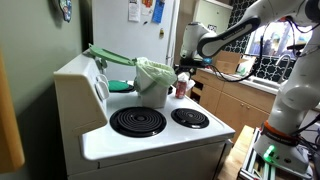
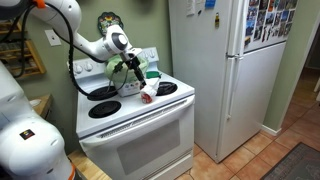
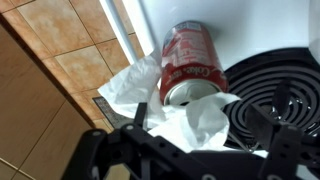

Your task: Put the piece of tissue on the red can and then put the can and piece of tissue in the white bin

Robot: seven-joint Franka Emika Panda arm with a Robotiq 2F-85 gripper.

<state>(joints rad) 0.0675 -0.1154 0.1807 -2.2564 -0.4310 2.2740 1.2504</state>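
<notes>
The red can (image 3: 196, 55) stands at the stove's edge beside a black coil burner (image 3: 270, 80). Its silver top faces the wrist camera. The white piece of tissue (image 3: 185, 120) is crumpled against the can's top and spills to the left of it. My gripper (image 3: 200, 128) is open just above the tissue, one finger on each side, with nothing clamped. In both exterior views the gripper (image 1: 183, 72) (image 2: 134, 72) hovers over the can (image 1: 181, 88) (image 2: 148, 94). The white bin (image 1: 152, 82) with its pale greenish liner stands on the stove right next to the can.
The white stove (image 1: 150, 140) has two front coil burners (image 1: 137, 121) and a raised back panel. A green flat tray-like thing (image 1: 110, 58) lies behind the bin. A white fridge (image 2: 225, 60) stands beside the stove. A tiled floor lies below the stove's edge.
</notes>
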